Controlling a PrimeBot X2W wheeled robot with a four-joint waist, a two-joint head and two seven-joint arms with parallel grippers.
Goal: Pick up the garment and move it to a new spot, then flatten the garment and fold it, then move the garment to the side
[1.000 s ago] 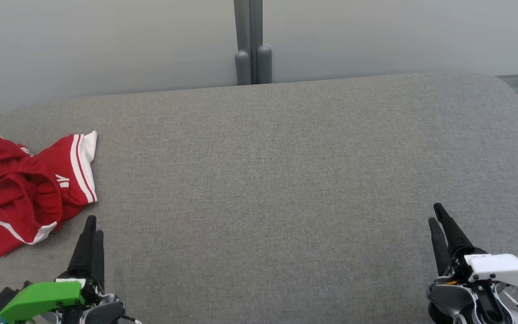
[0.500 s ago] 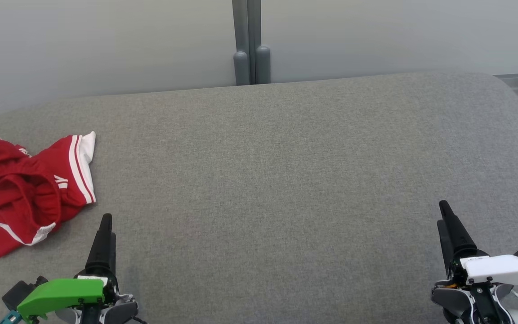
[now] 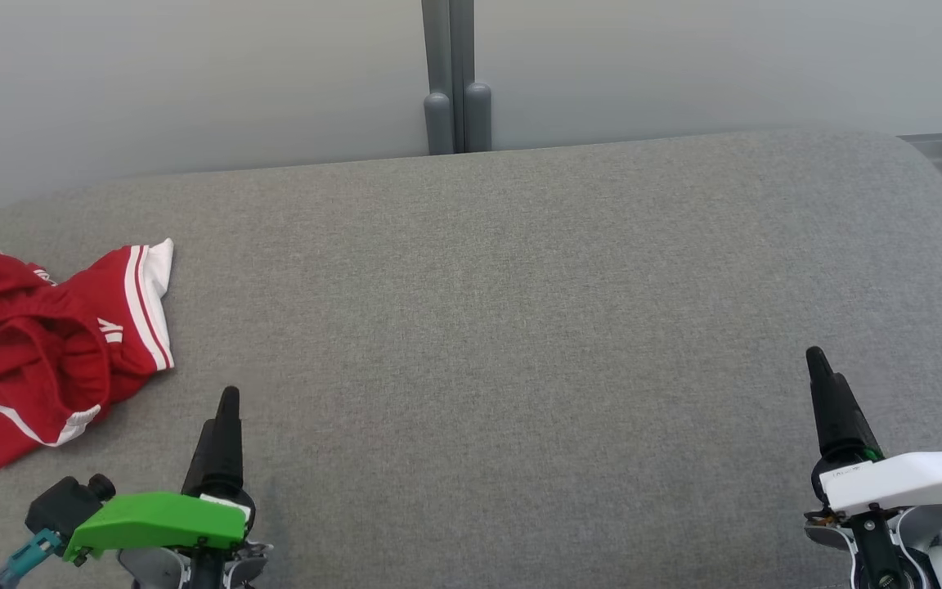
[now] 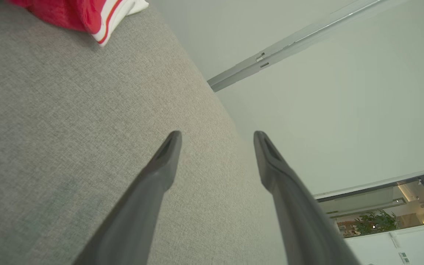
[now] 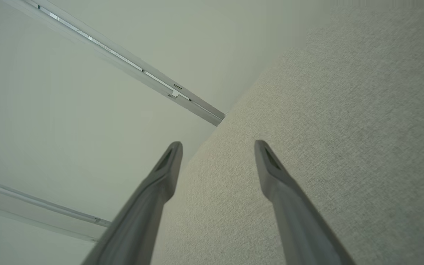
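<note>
A broad grey upholstered surface point(image 3: 520, 327) spans the scene from left to right, with a pale wall point(image 3: 193, 82) behind its far edge. The crumpled red garment point(image 3: 46, 343) with white stripes lies at the surface's left edge, touched by neither gripper. The left gripper point(image 3: 227, 397) hovers at the near left, near the garment, its fingers point(image 4: 160, 173) spread apart and empty. The right gripper point(image 3: 813, 360), at the near right and well apart from the garment, is likewise spread wide with nothing held.
</note>
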